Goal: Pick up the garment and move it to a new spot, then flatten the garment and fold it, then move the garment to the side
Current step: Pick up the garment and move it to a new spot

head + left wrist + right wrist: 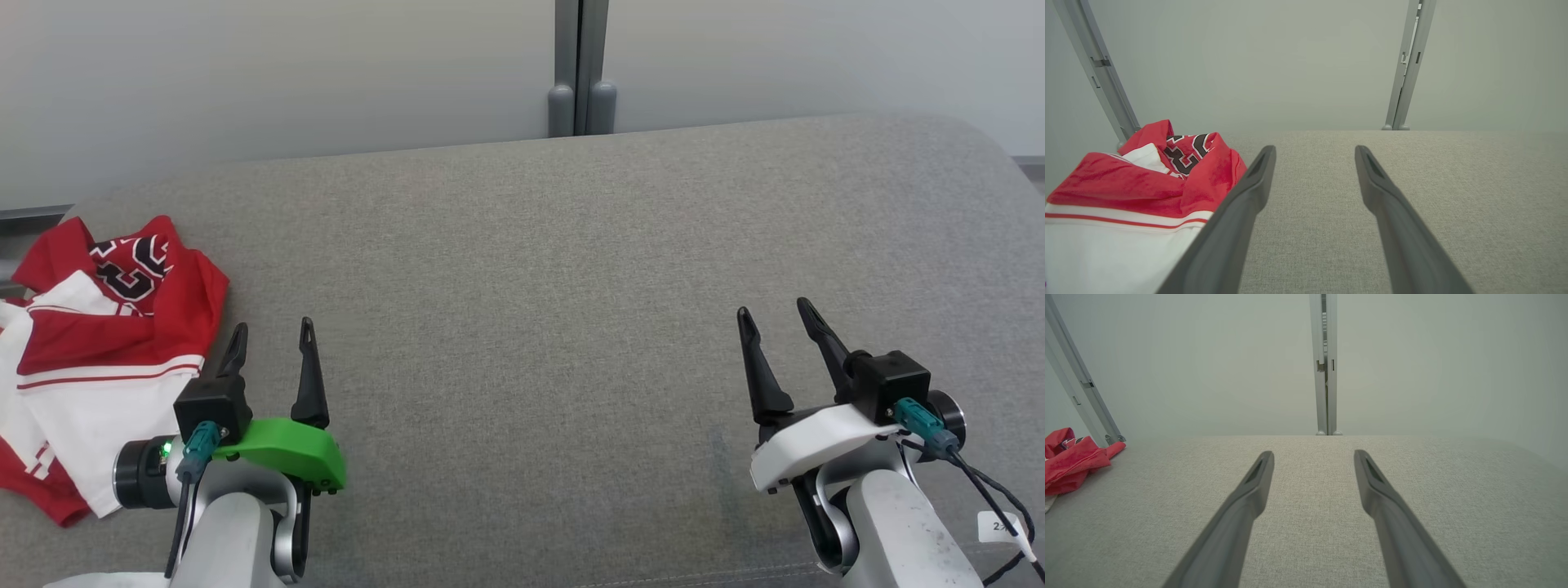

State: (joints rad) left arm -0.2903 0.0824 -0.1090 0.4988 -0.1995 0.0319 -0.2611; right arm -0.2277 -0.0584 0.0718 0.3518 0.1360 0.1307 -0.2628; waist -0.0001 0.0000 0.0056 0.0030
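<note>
The garment is a red and white jersey with black lettering, lying crumpled at the far left of the grey padded surface. My left gripper hovers just to its right, open, with nothing between its fingers. In the left wrist view the garment lies left of the left finger. My right gripper is open over bare fabric at the lower right. The right wrist view catches the garment far off at the left edge.
A pale wall stands behind the surface, with a grey post at its middle. The surface's back edge curves down at the right corner. A tagged cable hangs from my right wrist.
</note>
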